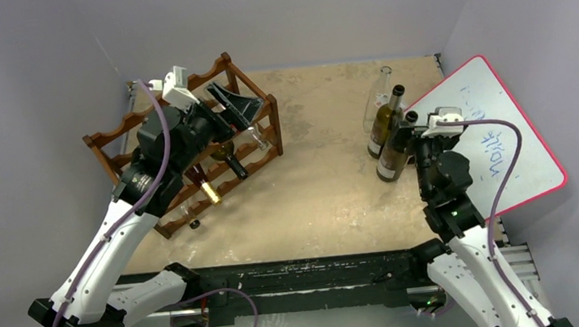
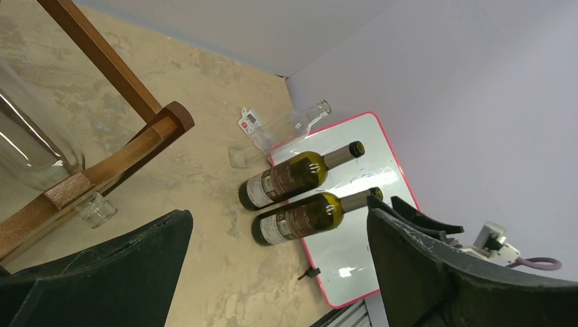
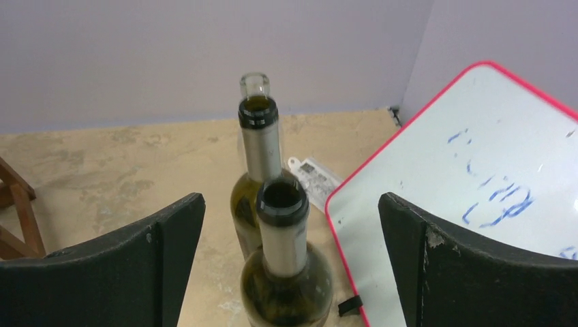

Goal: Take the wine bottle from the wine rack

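Note:
The dark reddish-brown wine rack [image 1: 119, 136] stands at the back left with wine bottles lying in it: a dark one [image 1: 231, 162] and a gold-capped one [image 1: 207, 190] poke out toward the table's middle. My left gripper [image 1: 239, 108] hovers open over the rack's right end, holding nothing. In the left wrist view a rack rail [image 2: 116, 163] and a clear bottle [image 2: 27, 146] lie to the left of my left gripper [image 2: 279, 272]. My right gripper [image 3: 290, 262] is open astride the neck of an upright olive-green bottle [image 3: 283, 225], fingers [image 3: 123, 266] apart from it.
A second green bottle [image 1: 384, 122] and a clear bottle [image 1: 381, 90] stand just behind that one at the right. A pink-framed whiteboard [image 1: 508, 134] leans at the table's right edge. A small white tag [image 3: 313, 177] lies by the bottles. Grey walls close the back and sides.

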Motion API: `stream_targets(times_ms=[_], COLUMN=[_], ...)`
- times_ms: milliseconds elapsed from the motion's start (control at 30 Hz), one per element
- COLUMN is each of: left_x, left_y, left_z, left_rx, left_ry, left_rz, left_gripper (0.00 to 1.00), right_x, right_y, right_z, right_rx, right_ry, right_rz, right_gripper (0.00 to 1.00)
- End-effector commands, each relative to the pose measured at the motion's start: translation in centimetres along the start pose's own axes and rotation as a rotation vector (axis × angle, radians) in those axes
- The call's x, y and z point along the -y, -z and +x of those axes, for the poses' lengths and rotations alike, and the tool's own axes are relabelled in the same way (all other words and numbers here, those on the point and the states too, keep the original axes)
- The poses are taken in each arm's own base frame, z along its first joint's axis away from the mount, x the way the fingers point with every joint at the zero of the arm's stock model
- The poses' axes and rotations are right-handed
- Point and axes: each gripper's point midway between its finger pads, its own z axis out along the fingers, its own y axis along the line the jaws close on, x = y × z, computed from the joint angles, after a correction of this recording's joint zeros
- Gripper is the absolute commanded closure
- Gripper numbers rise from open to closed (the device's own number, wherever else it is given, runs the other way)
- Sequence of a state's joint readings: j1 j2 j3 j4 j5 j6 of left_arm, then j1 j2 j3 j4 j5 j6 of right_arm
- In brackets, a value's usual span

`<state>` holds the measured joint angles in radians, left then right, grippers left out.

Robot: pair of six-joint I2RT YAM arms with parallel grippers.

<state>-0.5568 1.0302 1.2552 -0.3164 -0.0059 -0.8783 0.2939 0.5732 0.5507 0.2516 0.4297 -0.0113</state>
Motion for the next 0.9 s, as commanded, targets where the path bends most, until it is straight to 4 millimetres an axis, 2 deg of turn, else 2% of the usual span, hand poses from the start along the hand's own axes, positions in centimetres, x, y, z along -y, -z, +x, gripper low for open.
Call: stream_targets(times_ms=[0, 200, 400, 567, 667, 767, 867], left_x=[2.2, 2.3, 2.3, 2.3, 2.0, 1.9, 1.8], left_y=[1.1, 2.2, 3.5, 4.8, 5.6, 6.3, 6.9], left_z=[-2.9, -3.9, -4.8, -5.7, -6.0, -6.4, -6.8], left_rx=[0.082, 0.116, 0.151, 0.184, 0.200, 0.219, 0.236], left_ry=[-0.030, -0.055, -0.071, -0.087, -0.093, -0.091, -0.090], left_rz=[0.048, 0.031, 0.015, -0.002, -0.020, -0.028, -0.034], left_gripper=[0.00, 0.00, 0.00, 0.00, 0.00, 0.00, 0.00], right_x=[0.2, -0.5, -6.5, -12.3, -16.1, -20.0, -25.2], right_y=[0.7, 1.1, 0.6, -0.6, -0.6, 0.5, 2.3], right_z=[-6.6, -12.0, -15.9, -15.5, -14.3, -13.3, -11.4], right_rx=[0.143, 0.193, 0.163, 0.105, 0.060, 0.051, -0.009], right_ry=[0.005, -0.185, -0.103, -0.099, -0.164, -0.216, -0.238], right_rz=[-0.024, -0.051, -0.360, -0.633, -0.789, -0.864, -0.954], right_gripper=[0.00, 0.00, 0.00, 0.00, 0.00, 0.00, 0.00])
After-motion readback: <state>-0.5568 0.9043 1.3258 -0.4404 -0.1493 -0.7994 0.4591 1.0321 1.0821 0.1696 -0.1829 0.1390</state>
